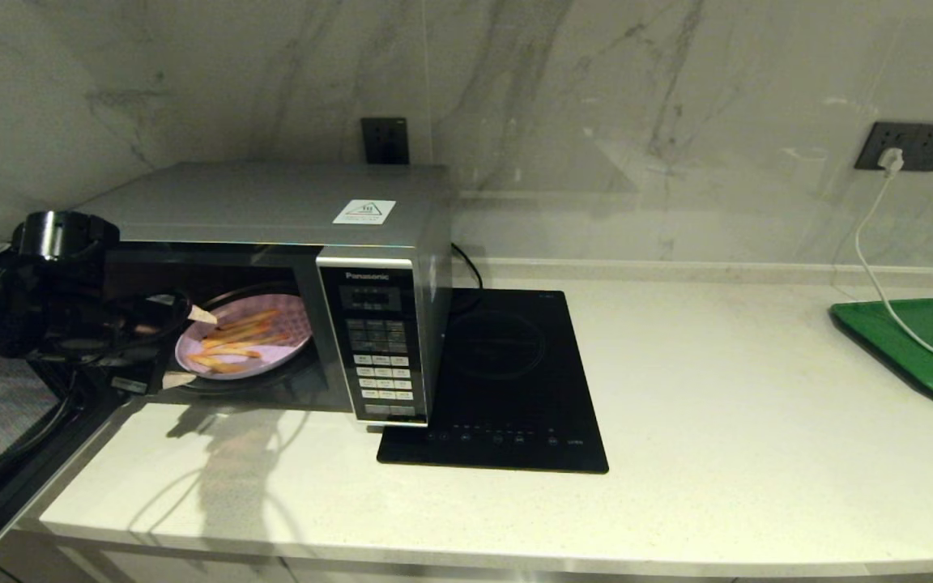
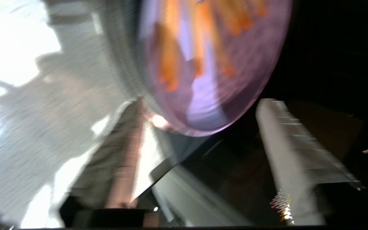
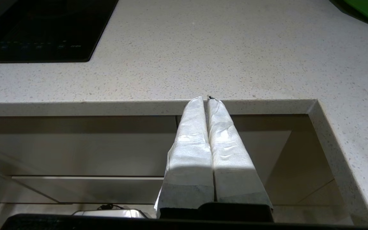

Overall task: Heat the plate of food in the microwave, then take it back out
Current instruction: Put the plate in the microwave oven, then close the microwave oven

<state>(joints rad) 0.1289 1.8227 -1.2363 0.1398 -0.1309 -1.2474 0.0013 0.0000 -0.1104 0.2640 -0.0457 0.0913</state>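
Note:
The silver-grey Panasonic microwave point(image 1: 272, 202) stands at the counter's left with its door swung open. The lilac plate of food point(image 1: 244, 346), carrying orange-yellow sticks, lies on the turntable inside. My left gripper point(image 1: 191, 348) is at the cavity mouth by the plate's left rim, open, one white fingertip above the rim and one below it. In the left wrist view the plate point(image 2: 209, 64) sits just past the spread fingers point(image 2: 276, 127) of the left gripper point(image 2: 201, 103). My right gripper point(image 3: 207, 98) is shut and empty, parked above the counter's front edge.
A flat black induction hob point(image 1: 499, 380) lies right beside the microwave. A green tray point(image 1: 920, 348) sits at the far right, with a white cable point(image 1: 871, 267) running from a wall socket across it. The pale counter point(image 3: 235, 48) stretches between them.

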